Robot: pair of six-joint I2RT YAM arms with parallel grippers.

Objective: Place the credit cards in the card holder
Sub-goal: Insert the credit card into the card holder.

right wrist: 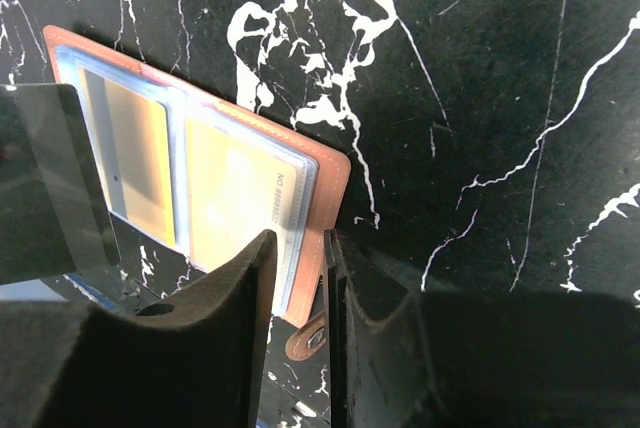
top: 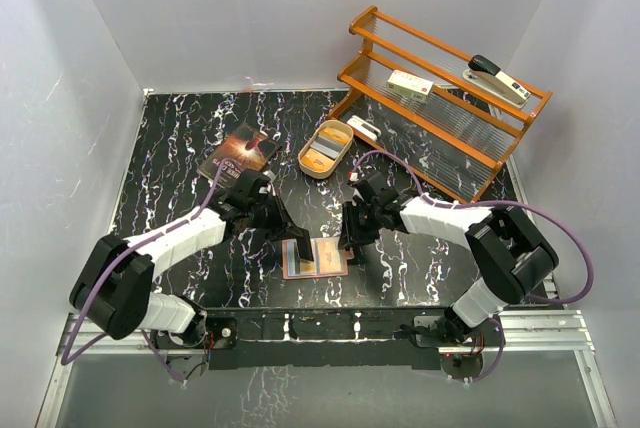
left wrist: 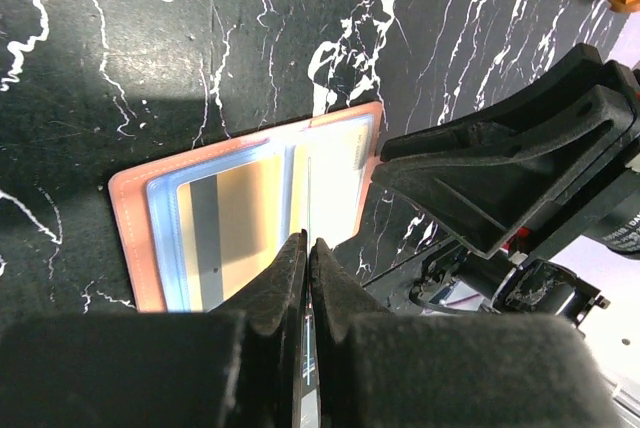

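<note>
The card holder (top: 327,261) lies open and flat near the table's front edge, its reddish-brown cover (left wrist: 128,233) framing clear slots. A gold-orange credit card (left wrist: 235,228) sits in one slot and a paler gold one (right wrist: 235,188) in the other. My left gripper (left wrist: 307,240) is shut on a thin greyish credit card (right wrist: 55,178), held upright over the holder's middle fold and seen edge-on (left wrist: 308,193) in the left wrist view. My right gripper (right wrist: 300,238) stands narrowly open, straddling the holder's right edge (right wrist: 330,188) above the snap tab (right wrist: 310,338).
A tan oval tin (top: 325,148) and a dark book (top: 237,156) lie behind the arms. A wooden rack (top: 455,138) at the back right carries a stapler (top: 497,78) and a white box (top: 410,85). The two grippers (top: 290,233) (top: 350,238) are close together.
</note>
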